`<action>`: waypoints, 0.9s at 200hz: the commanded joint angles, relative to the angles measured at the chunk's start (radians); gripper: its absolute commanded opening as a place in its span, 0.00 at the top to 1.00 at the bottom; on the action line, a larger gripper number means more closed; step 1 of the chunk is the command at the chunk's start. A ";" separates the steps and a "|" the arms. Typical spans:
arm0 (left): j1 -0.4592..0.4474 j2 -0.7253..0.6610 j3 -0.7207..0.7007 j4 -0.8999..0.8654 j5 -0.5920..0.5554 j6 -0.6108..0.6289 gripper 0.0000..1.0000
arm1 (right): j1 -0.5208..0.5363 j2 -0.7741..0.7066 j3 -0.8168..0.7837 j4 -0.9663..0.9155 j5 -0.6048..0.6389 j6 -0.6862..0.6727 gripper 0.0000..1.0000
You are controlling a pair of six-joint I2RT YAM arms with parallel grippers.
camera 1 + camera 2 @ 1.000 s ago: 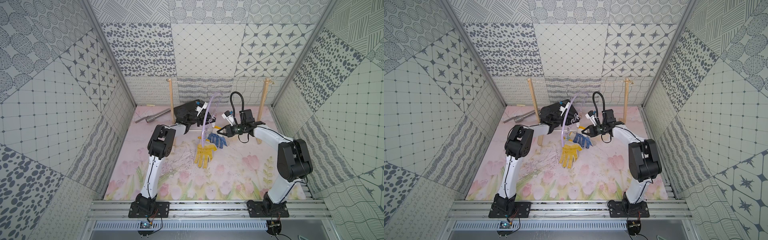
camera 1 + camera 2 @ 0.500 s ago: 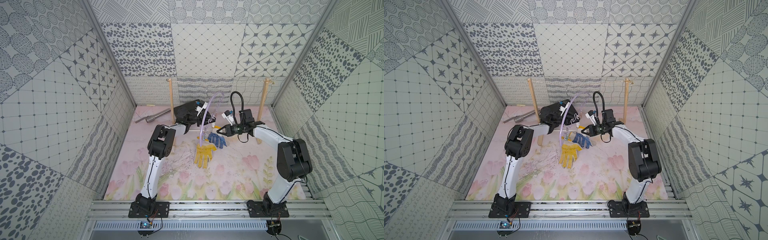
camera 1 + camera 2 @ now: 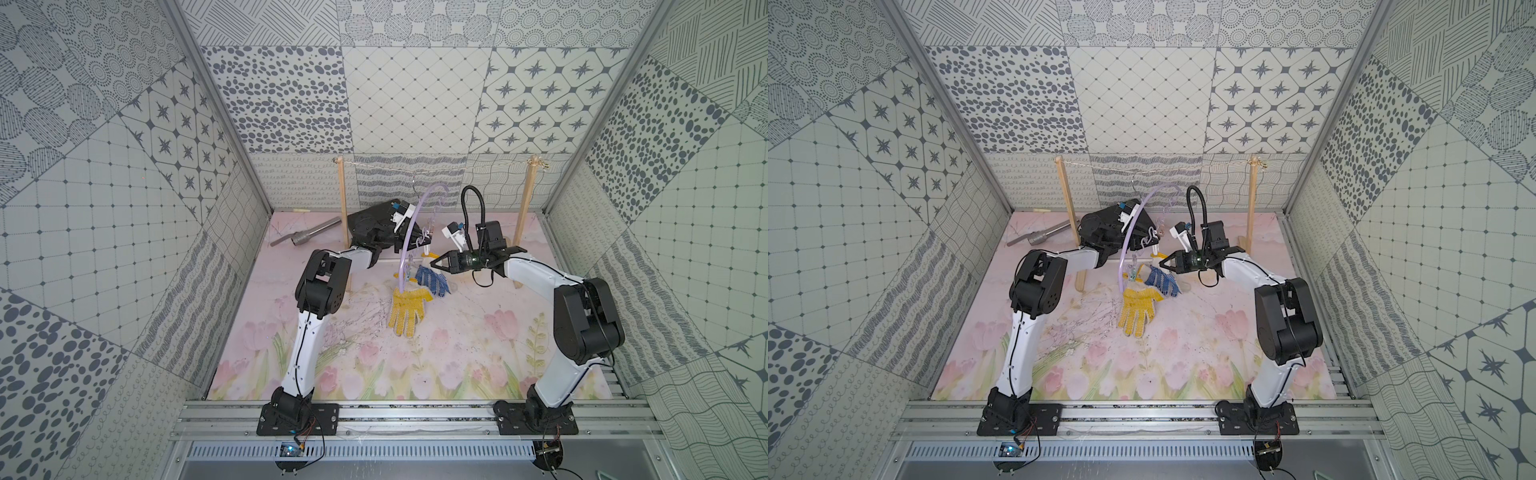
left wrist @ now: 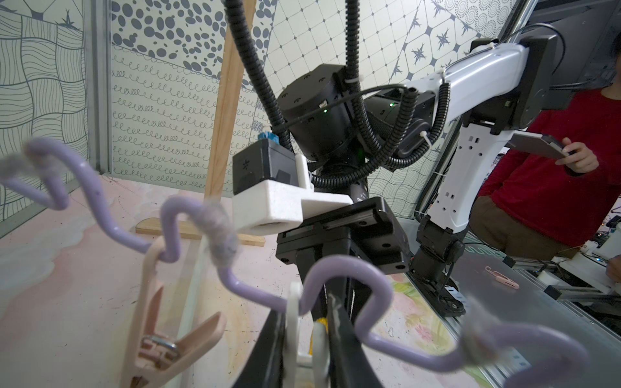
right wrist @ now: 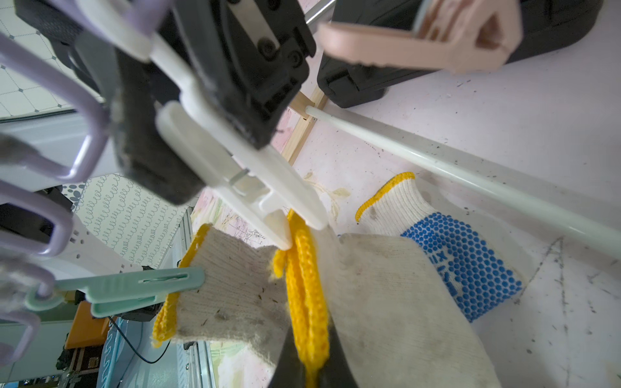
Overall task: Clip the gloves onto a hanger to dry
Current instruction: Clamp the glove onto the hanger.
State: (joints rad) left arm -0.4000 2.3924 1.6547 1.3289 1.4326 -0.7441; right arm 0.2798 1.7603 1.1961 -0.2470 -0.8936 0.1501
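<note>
Roughly a third done, I judge. On the far-centre lilac plastic arc hanger (image 3: 409, 232), a mint peg (image 5: 134, 285) grips one off-white knitted glove (image 5: 228, 295). The left gripper (image 4: 305, 342) has its jaws squeezed on a white plastic peg (image 5: 255, 181). The right gripper (image 5: 311, 349), jaws shut, pinches a second glove (image 5: 386, 302) by its yellow cuff at that peg's mouth. A blue-dotted glove (image 5: 460, 255) lies on the tabletop (image 5: 537, 134).

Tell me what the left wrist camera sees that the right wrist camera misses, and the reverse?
Left wrist only: a person in a red top and the right arm. Right wrist only: the blue-dotted glove, a green peg clipped to a glove's cuff, the right gripper pinching another yellow-edged cuff. Both: the lilac hanger, a pink peg, the white peg squeezed by the left gripper.
</note>
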 commanded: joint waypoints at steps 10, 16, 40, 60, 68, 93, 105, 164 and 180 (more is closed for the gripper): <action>-0.002 -0.022 0.017 0.085 0.022 0.005 1.00 | 0.004 -0.054 -0.013 0.059 -0.013 0.011 1.00; -0.002 -0.022 0.017 0.085 0.022 0.004 1.00 | 0.004 -0.056 -0.011 0.058 -0.007 0.012 1.00; -0.001 -0.023 0.017 0.086 0.022 0.004 1.00 | 0.004 -0.059 -0.003 0.048 0.001 0.016 1.00; -0.002 -0.024 0.018 0.085 0.022 0.003 1.00 | 0.004 -0.069 -0.006 0.061 0.002 0.029 1.00; -0.002 -0.024 0.019 0.085 0.022 0.003 1.00 | 0.004 -0.070 -0.006 0.063 0.002 0.028 1.00; -0.002 -0.024 0.020 0.085 0.023 0.000 1.00 | 0.004 -0.064 -0.001 0.051 0.004 0.021 1.00; -0.001 -0.024 0.020 0.085 0.023 0.001 1.00 | 0.004 -0.063 -0.003 0.052 0.002 0.020 1.00; -0.002 -0.023 0.022 0.085 0.025 -0.003 1.00 | 0.006 -0.099 0.002 0.067 0.011 0.017 1.00; -0.001 -0.023 0.024 0.085 0.025 -0.005 1.00 | 0.006 -0.108 0.000 0.074 0.010 0.021 1.00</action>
State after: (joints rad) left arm -0.3992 2.3924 1.6604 1.3357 1.4322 -0.7483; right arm 0.2802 1.7020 1.1908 -0.2310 -0.8822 0.1757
